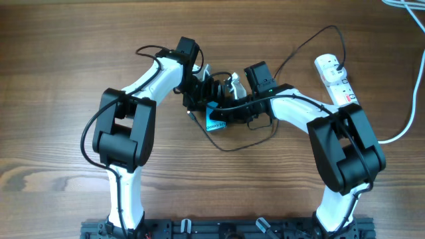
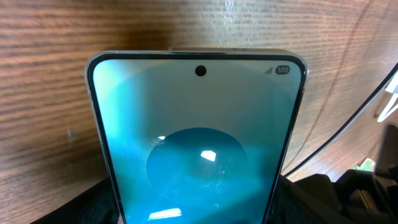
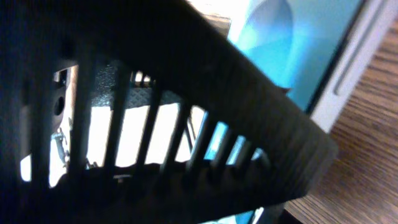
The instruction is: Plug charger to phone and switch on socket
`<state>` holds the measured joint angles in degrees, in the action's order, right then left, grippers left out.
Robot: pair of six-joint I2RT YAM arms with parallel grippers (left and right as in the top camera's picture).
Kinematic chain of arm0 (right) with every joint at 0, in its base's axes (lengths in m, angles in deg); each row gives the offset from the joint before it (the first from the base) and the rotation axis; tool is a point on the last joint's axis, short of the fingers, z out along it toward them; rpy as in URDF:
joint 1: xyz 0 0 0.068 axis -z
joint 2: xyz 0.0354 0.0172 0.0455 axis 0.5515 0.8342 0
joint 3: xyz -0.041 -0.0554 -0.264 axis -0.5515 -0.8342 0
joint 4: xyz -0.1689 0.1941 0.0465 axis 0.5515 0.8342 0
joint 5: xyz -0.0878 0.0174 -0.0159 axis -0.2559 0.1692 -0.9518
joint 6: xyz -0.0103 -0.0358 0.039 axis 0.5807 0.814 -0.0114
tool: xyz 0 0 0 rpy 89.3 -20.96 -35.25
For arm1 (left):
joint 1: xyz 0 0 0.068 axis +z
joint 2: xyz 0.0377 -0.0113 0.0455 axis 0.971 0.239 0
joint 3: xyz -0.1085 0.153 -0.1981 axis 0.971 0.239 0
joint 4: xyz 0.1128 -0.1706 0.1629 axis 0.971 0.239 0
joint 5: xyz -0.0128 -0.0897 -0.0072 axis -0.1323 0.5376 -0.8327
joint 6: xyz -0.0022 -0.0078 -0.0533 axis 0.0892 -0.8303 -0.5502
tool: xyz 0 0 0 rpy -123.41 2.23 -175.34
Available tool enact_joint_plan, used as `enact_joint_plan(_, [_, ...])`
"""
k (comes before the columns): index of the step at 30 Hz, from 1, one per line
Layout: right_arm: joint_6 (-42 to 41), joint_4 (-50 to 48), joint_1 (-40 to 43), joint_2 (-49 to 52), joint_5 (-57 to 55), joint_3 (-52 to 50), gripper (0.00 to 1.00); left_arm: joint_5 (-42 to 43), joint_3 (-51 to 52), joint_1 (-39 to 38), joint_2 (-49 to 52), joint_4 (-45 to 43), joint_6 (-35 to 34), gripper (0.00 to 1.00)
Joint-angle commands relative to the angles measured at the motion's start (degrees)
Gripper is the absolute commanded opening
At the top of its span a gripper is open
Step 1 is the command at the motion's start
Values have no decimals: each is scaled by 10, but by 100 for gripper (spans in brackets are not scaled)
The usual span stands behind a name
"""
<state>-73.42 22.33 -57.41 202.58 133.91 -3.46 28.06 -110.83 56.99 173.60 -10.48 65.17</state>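
Note:
The phone (image 1: 214, 123), teal screen showing, is lifted and tilted at the table's middle between both grippers. In the left wrist view the phone (image 2: 199, 137) fills the frame, and my left gripper (image 2: 196, 208) is opening at its two long edges at the bottom. My left gripper (image 1: 201, 99) and right gripper (image 1: 229, 109) meet at the phone. In the right wrist view a dark blurred finger (image 3: 186, 155) covers most of the frame, with the phone (image 3: 298, 43) behind it. The charger's black cable (image 1: 302, 43) runs from its plug (image 1: 340, 67) in the white socket (image 1: 334, 78). Its connector is hidden.
The socket's thick white cord (image 1: 408, 126) curves along the right edge. Another white cord (image 1: 405, 10) lies at the top right corner. A loop of black cable (image 1: 232, 147) lies on the wood below the right arm.

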Motion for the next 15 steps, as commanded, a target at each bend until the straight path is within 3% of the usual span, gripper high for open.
enact_joint_plan(1, [-11, 11, -1, 6, 10, 3, 37, 17, 7, -7, 14, 1, 12, 72])
enact_joint_plan(6, [-39, 11, -1, 6, 10, 3, 24, 17, 7, -8, 14, 2, 12, 73])
enact_joint_plan(8, [-39, 10, -1, 6, 10, 3, 18, 17, 7, -9, 14, 2, 12, 79])
enact_joint_plan(11, [-50, 7, -1, 6, 7, 3, 4, 17, 7, -8, 14, 2, 12, 99])
enact_joint_plan(15, [-47, 7, 2, 6, 4, 3, 4, 17, 7, -8, 14, 2, 12, 100])
